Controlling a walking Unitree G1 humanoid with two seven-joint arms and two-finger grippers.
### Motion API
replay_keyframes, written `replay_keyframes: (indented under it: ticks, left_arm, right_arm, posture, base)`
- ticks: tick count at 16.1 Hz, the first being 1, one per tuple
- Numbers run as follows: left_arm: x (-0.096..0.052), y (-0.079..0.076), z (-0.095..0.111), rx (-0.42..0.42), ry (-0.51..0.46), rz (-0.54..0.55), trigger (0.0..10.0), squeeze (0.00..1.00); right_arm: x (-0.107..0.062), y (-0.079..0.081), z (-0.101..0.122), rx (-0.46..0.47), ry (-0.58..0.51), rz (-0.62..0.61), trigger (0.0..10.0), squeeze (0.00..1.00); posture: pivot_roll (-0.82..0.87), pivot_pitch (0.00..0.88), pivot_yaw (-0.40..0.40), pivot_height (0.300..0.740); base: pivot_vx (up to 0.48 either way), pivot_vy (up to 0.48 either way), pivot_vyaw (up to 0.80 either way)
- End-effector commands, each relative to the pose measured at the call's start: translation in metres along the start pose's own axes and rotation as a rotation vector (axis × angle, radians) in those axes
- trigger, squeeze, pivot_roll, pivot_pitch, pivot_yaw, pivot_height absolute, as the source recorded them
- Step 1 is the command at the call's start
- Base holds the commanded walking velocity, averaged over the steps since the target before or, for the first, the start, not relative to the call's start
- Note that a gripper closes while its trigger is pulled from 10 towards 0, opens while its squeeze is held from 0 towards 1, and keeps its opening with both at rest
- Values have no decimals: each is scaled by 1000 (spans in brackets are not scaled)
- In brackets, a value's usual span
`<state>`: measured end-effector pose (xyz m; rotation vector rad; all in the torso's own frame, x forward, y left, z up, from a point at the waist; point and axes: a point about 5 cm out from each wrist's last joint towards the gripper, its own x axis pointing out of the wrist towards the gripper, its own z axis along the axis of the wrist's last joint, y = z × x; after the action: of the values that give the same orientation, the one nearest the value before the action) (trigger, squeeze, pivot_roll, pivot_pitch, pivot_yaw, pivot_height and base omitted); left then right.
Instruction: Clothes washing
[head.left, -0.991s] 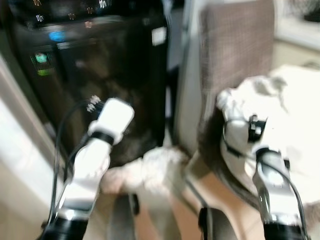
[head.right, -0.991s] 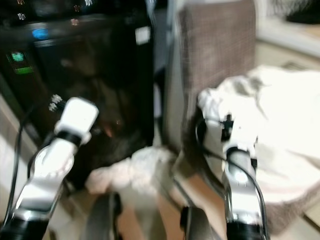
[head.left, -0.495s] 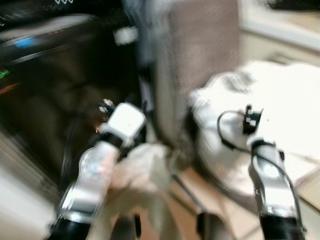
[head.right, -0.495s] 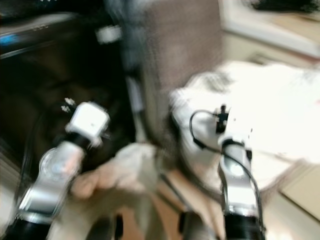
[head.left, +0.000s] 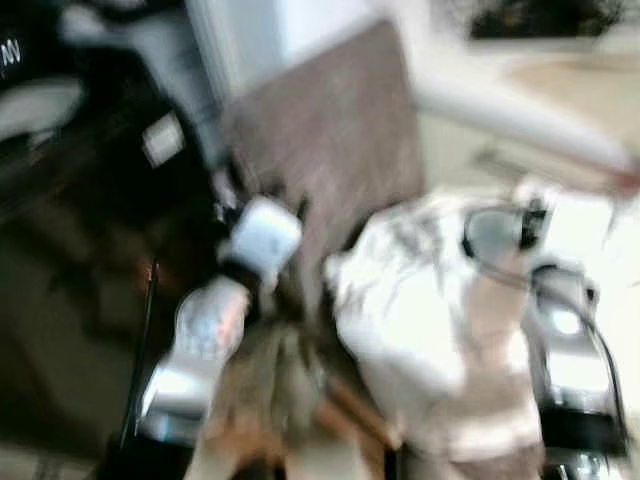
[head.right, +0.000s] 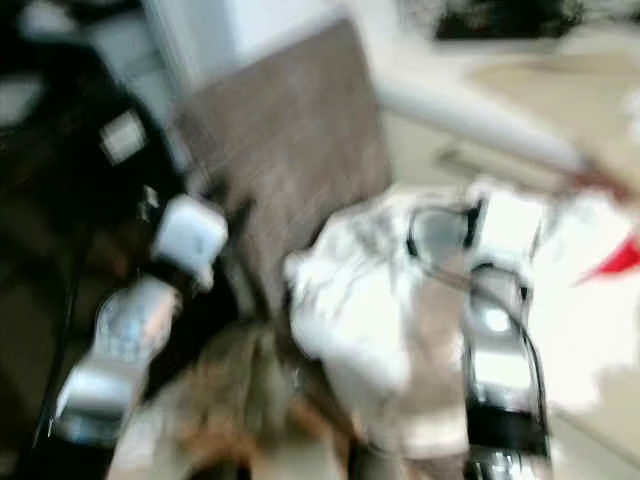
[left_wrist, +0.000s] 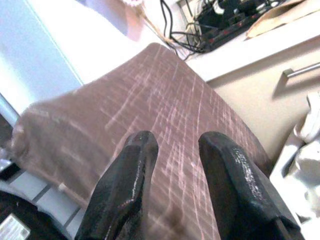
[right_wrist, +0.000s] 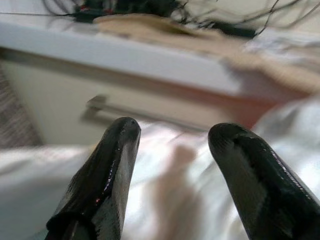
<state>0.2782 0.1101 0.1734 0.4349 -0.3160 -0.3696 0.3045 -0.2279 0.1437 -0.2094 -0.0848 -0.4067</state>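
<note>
White laundry (head.left: 420, 300) heaped on a brown fabric-covered chair (head.left: 330, 130) (head views heavily blurred), just right of a dark washing machine (head.left: 70, 230). Right gripper (right_wrist: 172, 135) poised above the pile, fingers (right_wrist: 107, 165) spread, nothing between them. Left gripper (left_wrist: 175, 145) held before the chair's upright fabric-covered backrest, fingers (left_wrist: 135, 170) parted and empty. Beyond, a pale counter (right_wrist: 125, 55) strewn with tangled cables (left_wrist: 220, 20), drawer handle (right_wrist: 100, 105) beneath.

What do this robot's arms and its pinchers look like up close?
Both arms are shiny silver with white wrist blocks and thin black cables looping alongside. The left gripper and right gripper each have two thick, glossy black fingers with rounded tips.
</note>
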Motion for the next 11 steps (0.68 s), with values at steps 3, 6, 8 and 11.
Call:
replay_keyframes:
  ticks: [3, 6, 8, 11]
  left_arm:
    - [-8, 8, -9, 15, 46, 28, 10000, 0]
    - [-9, 7, -10, 3, 56, 14, 10000, 0]
    - [-11, 7, -14, -12, 83, 11, 10000, 0]
    - [-10, 8, -12, 0, 68, 17, 10000, 0]
  right_arm:
    - [0, 29, 18, 4, -78, 82, 10000, 0]
    - [0, 33, 18, 27, -75, 92, 10000, 0]
    - [2, 34, 16, 44, -59, 91, 10000, 0]
    - [4, 37, 17, 61, -63, 102, 10000, 0]
  posture:
    - [-44, 35, 59, 715]
    - [-40, 43, 59, 715]
    - [-38, 45, 58, 715]
    - [-35, 40, 55, 715]
  base:
    - [0, 0, 0]
    - [0, 0, 0]
    - [-448, 0, 0]
    - [-160, 0, 0]
